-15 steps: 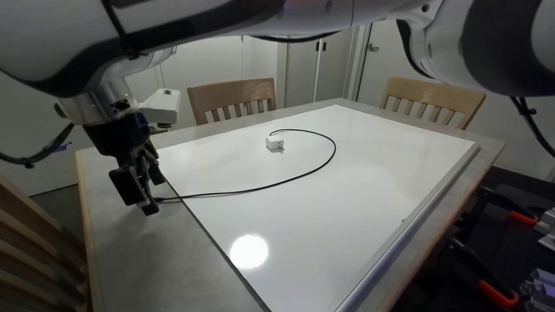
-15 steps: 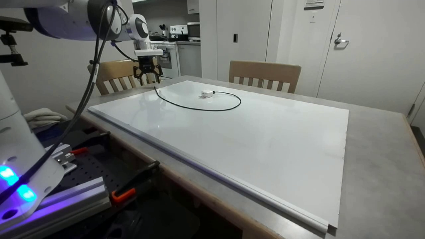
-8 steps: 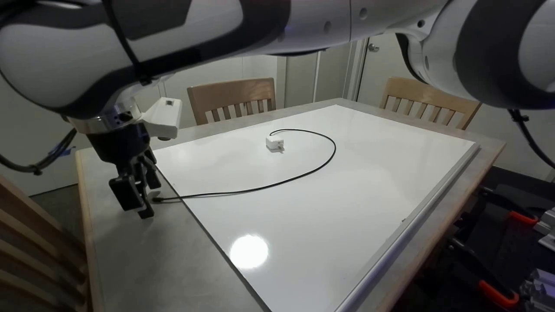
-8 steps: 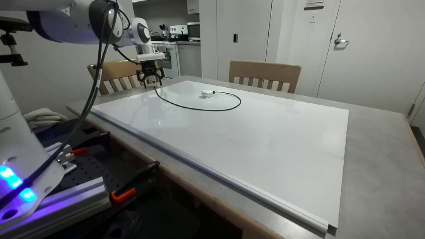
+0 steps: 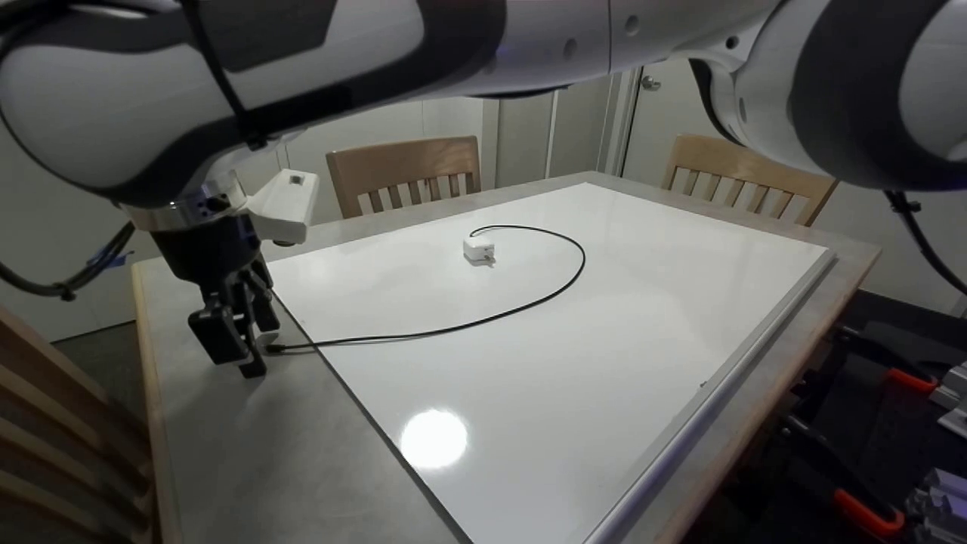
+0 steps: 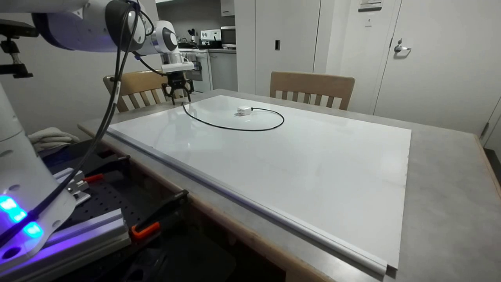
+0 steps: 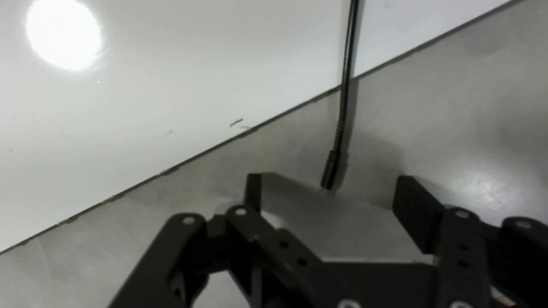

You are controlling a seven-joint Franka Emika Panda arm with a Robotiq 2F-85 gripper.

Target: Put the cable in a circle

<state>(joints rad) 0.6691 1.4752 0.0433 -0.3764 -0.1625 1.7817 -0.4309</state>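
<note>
Cable [image 7: 344, 92] drops from the top edge of the wrist view, right of centre, its long axis near vertical with a slight lean to the left, across the edge of the white board [image 5: 650, 325] onto the grey desk [image 5: 302, 461]. Its dark plug [image 7: 330, 170] points down the frame, toward the gap of the pincer [image 7: 329, 192], whose fingers [image 7: 253, 192] stand spread to either side of it. All three views show the plug apart from both fingers. Both exterior views give the rest of the cable, a loose hook ending at a white adapter [image 5: 478, 248] on the board. In an exterior view with the arm [image 5: 544, 45] across the top, the plug lies at left, pointing left, and the hook bulges right of centre. In an exterior view that takes in a stove [image 6: 203, 58], upper left of centre, the plug points up the frame. Dark utensils [image 6: 191, 32] rise near its top; what holds them is too small to tell.
</note>
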